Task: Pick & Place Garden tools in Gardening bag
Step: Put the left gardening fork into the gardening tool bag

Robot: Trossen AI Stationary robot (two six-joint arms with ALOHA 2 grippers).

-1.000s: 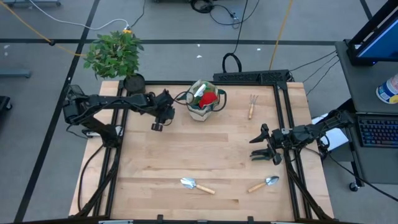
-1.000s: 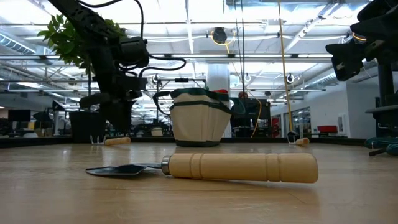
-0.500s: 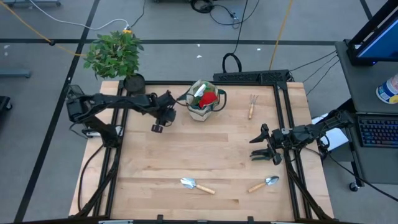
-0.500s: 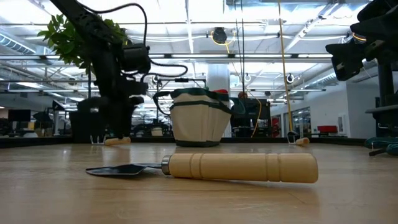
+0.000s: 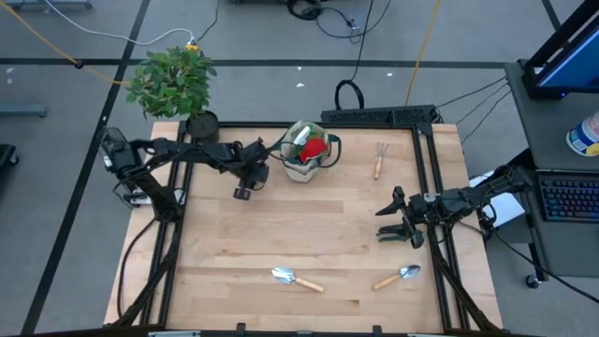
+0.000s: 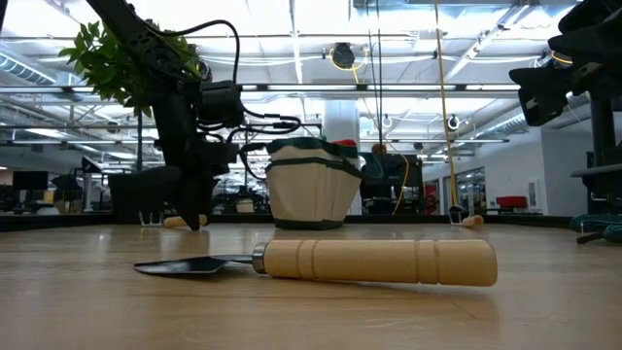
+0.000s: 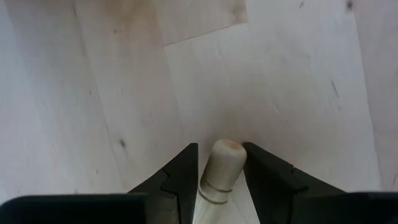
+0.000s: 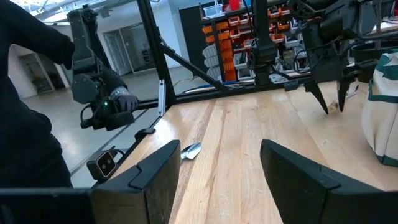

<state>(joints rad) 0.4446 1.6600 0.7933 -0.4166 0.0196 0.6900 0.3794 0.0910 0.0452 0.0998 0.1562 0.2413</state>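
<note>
Tool handle [image 7: 219,176] between the left gripper's [image 5: 242,192] fingers [image 7: 177,180], not yet pinched, down by the table.
Gripper sits lower over the table than a second ago; right gripper [image 5: 394,221] hangs wide open.

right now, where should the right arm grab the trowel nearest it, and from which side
Grip the trowel by its wooden handle, mid-length, coming straight down with the jaws across it. It lies flat on the table: the round handle gives the jaws something to close on, the thin metal blade likely would not. The open right gripper is close by.
</note>
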